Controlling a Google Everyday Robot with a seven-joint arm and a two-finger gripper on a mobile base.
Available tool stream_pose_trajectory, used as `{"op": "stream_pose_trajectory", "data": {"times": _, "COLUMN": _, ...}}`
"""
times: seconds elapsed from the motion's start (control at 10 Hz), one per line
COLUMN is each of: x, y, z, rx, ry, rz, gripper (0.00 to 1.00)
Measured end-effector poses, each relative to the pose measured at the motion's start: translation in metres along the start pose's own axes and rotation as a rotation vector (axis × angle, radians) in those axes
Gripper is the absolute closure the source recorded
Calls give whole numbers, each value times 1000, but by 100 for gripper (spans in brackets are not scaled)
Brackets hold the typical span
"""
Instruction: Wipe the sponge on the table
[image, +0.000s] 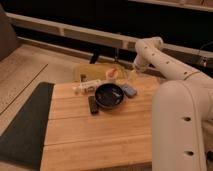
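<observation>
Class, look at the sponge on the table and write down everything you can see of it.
The sponge is a small, flat, blue-grey pad with rounded corners. It lies flat on the wooden table, near its far edge, close beside the black bowl; whether they touch is unclear. The gripper hangs just beyond it, seemingly not touching it.

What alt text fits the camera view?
The white robot arm's gripper hangs by the far right corner of the light wooden plank table, close to the small flat blue-grey rectangular sponge lying beside a black round bowl.
</observation>
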Motion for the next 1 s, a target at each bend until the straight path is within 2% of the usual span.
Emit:
{"op": "stream_pose_trajectory", "data": {"times": 0.2, "x": 13, "y": -14, "z": 15, "rx": -15, "ry": 15, "rz": 9, "gripper": 35}}
{"op": "stream_pose_trajectory", "data": {"times": 0.5, "x": 11, "y": -12, "z": 40, "rx": -63, "ry": 19, "rz": 5, "gripper": 35}}
{"op": "stream_pose_trajectory", "data": {"times": 1.0, "x": 12, "y": -12, "z": 41, "rx": -66, "ry": 19, "rz": 6, "gripper": 35}}
